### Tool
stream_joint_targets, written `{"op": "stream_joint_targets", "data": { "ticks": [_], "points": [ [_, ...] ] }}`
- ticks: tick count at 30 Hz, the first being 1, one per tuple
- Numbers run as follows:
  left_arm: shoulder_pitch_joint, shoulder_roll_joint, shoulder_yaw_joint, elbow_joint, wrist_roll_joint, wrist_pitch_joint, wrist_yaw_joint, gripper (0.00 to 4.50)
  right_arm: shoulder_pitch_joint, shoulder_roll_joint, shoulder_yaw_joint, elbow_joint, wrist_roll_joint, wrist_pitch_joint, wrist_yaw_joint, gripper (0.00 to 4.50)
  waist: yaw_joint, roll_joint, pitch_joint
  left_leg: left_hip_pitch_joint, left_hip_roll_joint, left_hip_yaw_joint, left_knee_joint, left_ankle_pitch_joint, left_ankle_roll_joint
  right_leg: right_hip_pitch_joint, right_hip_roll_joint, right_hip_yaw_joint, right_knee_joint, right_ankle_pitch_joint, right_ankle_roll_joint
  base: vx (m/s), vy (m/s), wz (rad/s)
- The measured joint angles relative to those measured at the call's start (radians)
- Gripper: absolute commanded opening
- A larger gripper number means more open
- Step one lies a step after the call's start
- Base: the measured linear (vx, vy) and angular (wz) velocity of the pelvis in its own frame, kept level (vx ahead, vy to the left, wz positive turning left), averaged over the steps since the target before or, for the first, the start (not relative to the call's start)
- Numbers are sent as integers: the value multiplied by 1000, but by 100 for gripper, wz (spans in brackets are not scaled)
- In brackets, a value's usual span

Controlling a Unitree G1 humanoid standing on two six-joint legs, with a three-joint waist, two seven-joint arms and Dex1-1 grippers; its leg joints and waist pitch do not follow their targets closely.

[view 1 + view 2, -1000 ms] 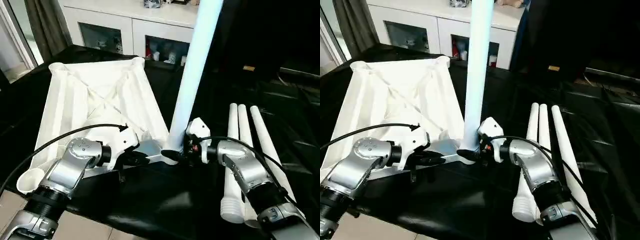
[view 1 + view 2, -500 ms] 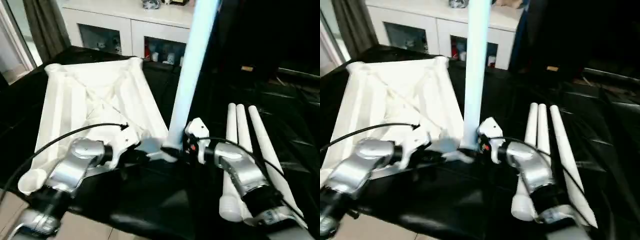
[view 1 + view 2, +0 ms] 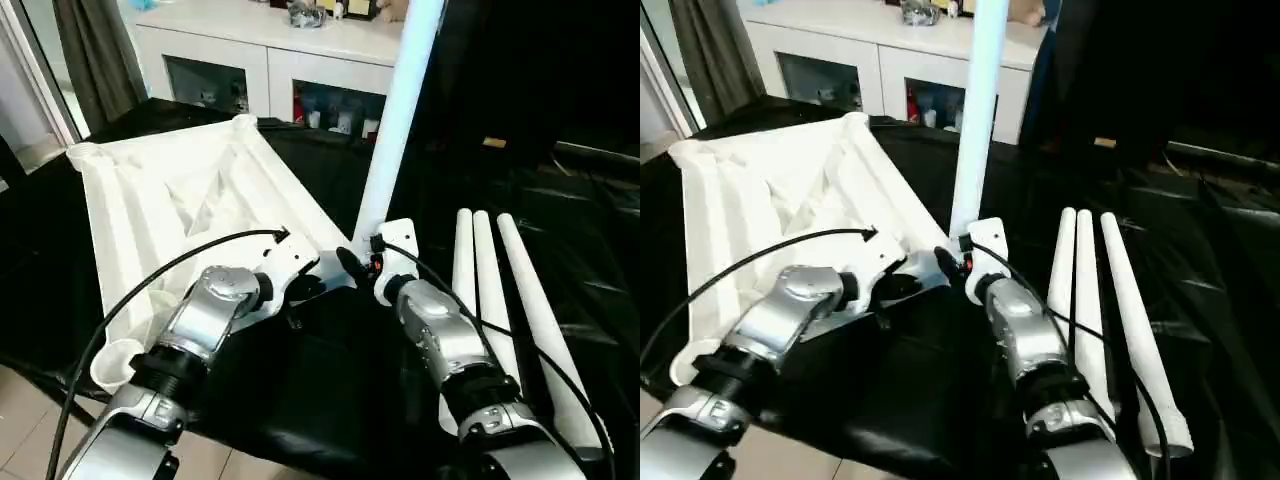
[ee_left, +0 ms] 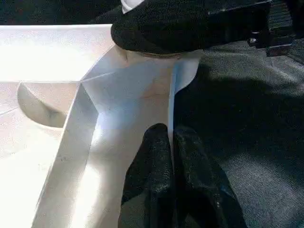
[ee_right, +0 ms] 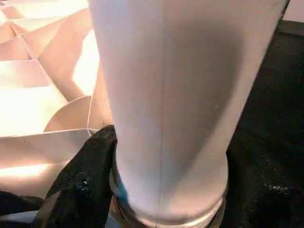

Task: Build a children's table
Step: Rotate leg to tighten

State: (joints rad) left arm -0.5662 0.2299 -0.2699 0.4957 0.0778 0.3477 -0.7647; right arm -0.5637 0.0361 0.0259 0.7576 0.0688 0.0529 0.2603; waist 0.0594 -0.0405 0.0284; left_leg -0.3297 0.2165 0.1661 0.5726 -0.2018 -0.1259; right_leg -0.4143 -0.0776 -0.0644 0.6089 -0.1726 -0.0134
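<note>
Black-draped table (image 3: 330, 400) before a white cabinet (image 3: 250, 60): the upturned table top (image 3: 170, 190) is now lying swung round. Left claw (image 4: 172, 142) is pinching its rim; right claw (image 5: 85, 190) is gripping the upright leg (image 3: 395, 130), seated in the near corner socket. Three legs (image 3: 500, 290) are waiting beside it.

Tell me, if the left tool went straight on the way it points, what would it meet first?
Probably the upright leg at its base, where the right tool holds it. The left tool pinches the tabletop rim just before it.

Both forearms (image 3: 205, 315) are chunky brushed silver with ribbed black collars, white wrist housings (image 3: 290, 262), thin black cables looping over them, and matte black fingers (image 4: 159, 156), rubbery I think.
</note>
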Motion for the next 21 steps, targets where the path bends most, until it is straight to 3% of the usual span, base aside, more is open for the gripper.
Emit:
{"op": "stream_joint_targets", "data": {
  "ticks": [1, 4, 8, 17, 21],
  "points": [
    [1, 2, 0, -3, 0, -1, 0, 0, -1, 1, -2, 1, 0, -2, 3, 271, 0, 0, 0, 0, 0, 0, 0, 0, 0, 0, 0, 0, 0, 0, 0, 0, 0, 0],
    [14, 18, 0, -24, -1, -7, -6, 0, -6, -1, -10, 3, 10, -9, 43, 340, -3, 0, 0, -2, 0, 0, 0, 0, 0, -2, 0, 0, 0, 0, 0, 0, 0, 0],
    [44, 61, 7, -65, -5, -20, -33, 0, -6, -22, -3, 1, 36, -12, 161, 374, -16, 0, 0, -2, 1, 0, -3, 0, 0, -4, 1, -1, 1, 0, 0, 0, 0, 0],
    [118, 178, 30, -151, -64, -66, -200, 0, 34, -201, 125, -144, 39, 22, 532, 374, -18, -1, 2, -3, 3, 0, -5, 0, 0, -6, 3, -1, 1, -2, -1, 0, 0, 0],
    [147, 215, 30, -196, -86, -69, -282, 0, 59, -248, 162, -171, 32, 19, 630, 374, -7, -3, 3, -3, 6, 2, -5, 0, 0, -6, 2, -1, 1, -3, -3, 0, 0, 0]
  ]
}}
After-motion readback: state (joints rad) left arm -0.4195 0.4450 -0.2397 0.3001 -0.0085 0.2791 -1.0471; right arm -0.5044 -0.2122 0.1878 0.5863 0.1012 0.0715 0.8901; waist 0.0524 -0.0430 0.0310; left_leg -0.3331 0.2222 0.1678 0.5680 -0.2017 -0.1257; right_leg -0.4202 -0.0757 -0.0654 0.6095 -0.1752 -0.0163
